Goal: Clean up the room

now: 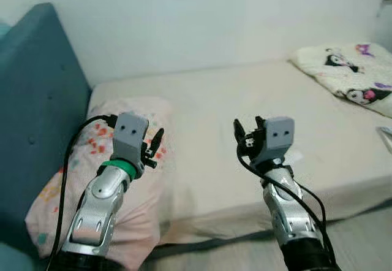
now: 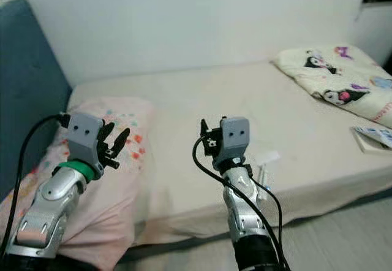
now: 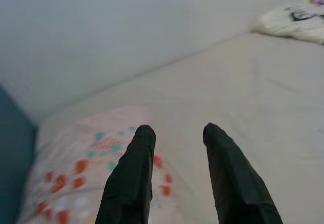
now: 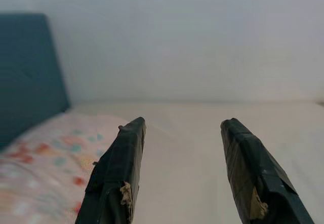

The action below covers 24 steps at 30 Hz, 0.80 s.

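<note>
Fingers of both grippers, left (image 1: 153,147) and right (image 1: 247,136), were parted and empty over the bed (image 1: 245,99); pillow (image 1: 98,179) lay under the left, blanket (image 1: 349,75) far beyond the right—tidying apparently not begun.

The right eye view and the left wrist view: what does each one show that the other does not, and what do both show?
The right eye view alone has the open right tool, a flat printed packet at the bed's right edge, and the grey floor.

The left wrist view alone gives a close look along the left tool's black fingers, which are apart with nothing between them.

Both share the cream bed sheet, the pink pillow with red and teal dots, the white cartoon-print blanket and the white wall.
</note>
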Tool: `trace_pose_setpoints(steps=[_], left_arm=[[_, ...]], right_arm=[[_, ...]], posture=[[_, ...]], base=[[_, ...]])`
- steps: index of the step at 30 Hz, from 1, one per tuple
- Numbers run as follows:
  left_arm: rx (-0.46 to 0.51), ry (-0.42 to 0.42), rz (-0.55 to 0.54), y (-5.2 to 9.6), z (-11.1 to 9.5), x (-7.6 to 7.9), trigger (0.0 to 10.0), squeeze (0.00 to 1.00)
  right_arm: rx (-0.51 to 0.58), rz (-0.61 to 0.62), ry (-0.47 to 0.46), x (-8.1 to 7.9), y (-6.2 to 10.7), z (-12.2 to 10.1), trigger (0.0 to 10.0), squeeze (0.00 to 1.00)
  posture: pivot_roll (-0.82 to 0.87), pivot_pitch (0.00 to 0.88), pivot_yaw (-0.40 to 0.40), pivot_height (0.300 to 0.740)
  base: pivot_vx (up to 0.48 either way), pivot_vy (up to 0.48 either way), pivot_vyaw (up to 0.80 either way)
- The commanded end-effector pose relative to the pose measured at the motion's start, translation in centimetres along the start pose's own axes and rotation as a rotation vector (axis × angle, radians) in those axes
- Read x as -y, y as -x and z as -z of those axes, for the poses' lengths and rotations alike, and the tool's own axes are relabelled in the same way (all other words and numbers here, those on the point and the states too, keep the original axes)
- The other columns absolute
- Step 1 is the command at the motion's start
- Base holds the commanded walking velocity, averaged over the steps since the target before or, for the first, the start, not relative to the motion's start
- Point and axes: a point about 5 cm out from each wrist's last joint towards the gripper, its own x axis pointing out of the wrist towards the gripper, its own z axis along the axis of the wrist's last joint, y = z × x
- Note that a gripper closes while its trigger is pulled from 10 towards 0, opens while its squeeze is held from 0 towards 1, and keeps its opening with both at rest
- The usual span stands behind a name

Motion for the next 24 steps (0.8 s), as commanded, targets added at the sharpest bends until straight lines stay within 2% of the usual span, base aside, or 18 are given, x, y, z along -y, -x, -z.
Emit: trace_pose_setpoints(steps=[1, 11, 16, 19, 20, 21, 22, 23, 24], left_arm=[[-0.018, -0.019, 0.008, 0.11, 0.60, 0.22, 10.0, 0.00], [-0.009, -0.024, 0.011, -0.07, 0.63, 0.49, 10.0, 0.00], [-0.011, -0.026, 0.004, -0.13, 0.68, 0.41, 10.0, 0.00], [-0.013, -0.018, -0.005, -0.18, 0.69, 0.29, 10.0, 0.00], [-0.016, -0.016, -0.010, -0.21, 0.72, 0.25, 10.0, 0.00], [-0.014, -0.014, -0.013, -0.26, 0.72, 0.21, 10.0, 0.00], [-0.014, -0.014, -0.013, -0.26, 0.72, 0.21, 10.0, 0.00], [-0.014, -0.015, -0.013, -0.24, 0.71, 0.23, 10.0, 0.00], [-0.013, -0.010, -0.014, -0.22, 0.69, 0.23, 10.0, 0.00]], right_arm=[[-0.002, 0.000, -0.008, 0.08, 0.27, 0.19, 10.0, 0.00], [-0.013, 0.014, -0.006, 0.51, 0.28, 0.32, 10.0, 0.00], [-0.013, 0.008, 0.000, 0.38, 0.36, 0.38, 10.0, 0.00], [-0.042, -0.008, 0.037, 0.32, 0.37, 0.67, 10.0, 0.00], [-0.060, -0.021, 0.081, 0.31, 0.39, 0.92, 10.0, 0.00], [-0.048, -0.008, 0.070, 0.38, 0.38, 0.81, 10.0, 0.09], [-0.048, -0.008, 0.070, 0.38, 0.38, 0.81, 10.0, 0.09], [-0.009, -0.006, 0.028, 0.42, 0.35, 0.29, 10.0, 0.08], [-0.008, -0.001, 0.028, 0.47, 0.30, 0.20, 10.0, 0.00]], posture=[[-0.09, 0.042, 0.076, 0.740], [-0.10, 0.049, 0.079, 0.740], [-0.10, 0.051, 0.079, 0.740], [-0.10, 0.052, 0.078, 0.740], [-0.10, 0.052, 0.078, 0.740], [-0.10, 0.054, 0.078, 0.740], [-0.10, 0.054, 0.078, 0.740], [-0.10, 0.053, 0.078, 0.740], [-0.10, 0.054, 0.078, 0.740]], base=[[0.480, 0.000, 0.00], [0.480, 0.000, 0.00], [0.322, 0.000, 0.00], [0.000, 0.000, 0.00], [0.000, 0.000, 0.00], [0.000, 0.000, 0.73], [0.000, 0.000, 0.73], [0.000, 0.000, 0.49], [0.000, 0.000, 0.00]])
